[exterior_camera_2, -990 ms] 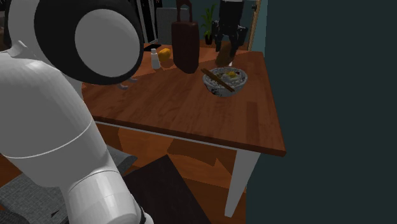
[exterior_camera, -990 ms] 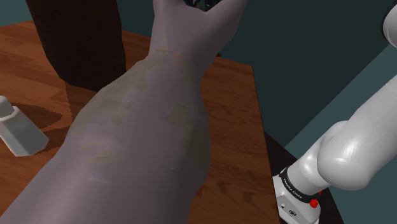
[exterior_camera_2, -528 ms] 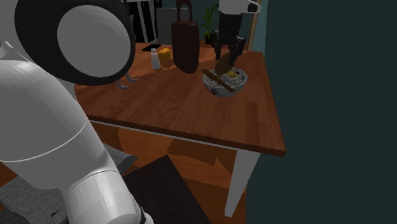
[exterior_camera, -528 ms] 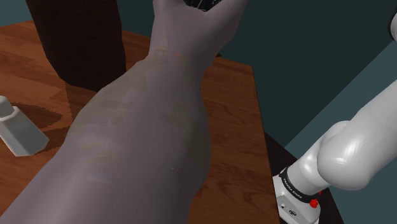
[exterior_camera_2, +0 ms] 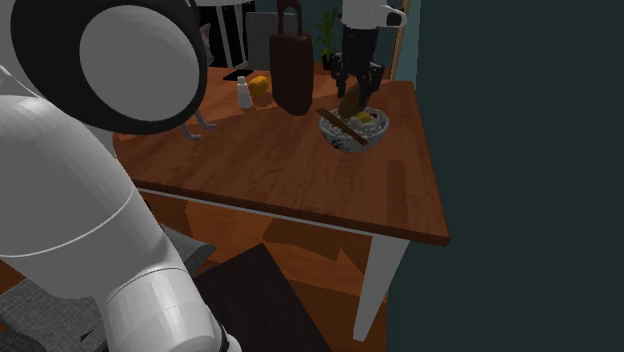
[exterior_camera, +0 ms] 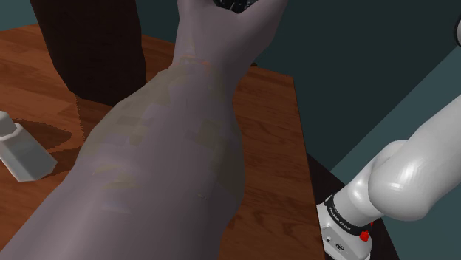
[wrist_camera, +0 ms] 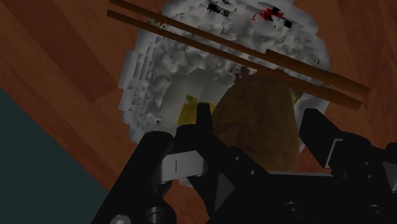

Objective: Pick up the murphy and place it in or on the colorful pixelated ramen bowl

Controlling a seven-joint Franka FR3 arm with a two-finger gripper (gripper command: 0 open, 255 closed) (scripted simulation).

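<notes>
Placing step: the tool point(wrist_camera: 259, 116) seems to clasp the potato point(wrist_camera: 254, 137) just above the ramen bowl point(wrist_camera: 143, 76), so next it needs only to open and drop it in

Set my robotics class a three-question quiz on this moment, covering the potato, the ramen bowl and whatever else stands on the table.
1. True or false: the brown potato lies on the table beside the bowl.
2. Multiple choice: the two brown chopsticks lie A) across the bowl's rim, B) on the floor, C) between the fingers of the gripper.
3. Fill in: the small bottle next to the yellow thing is ____ in colour.

Key
1. False: the gripper clasps it over the bowl.
2. A
3. White
</notes>
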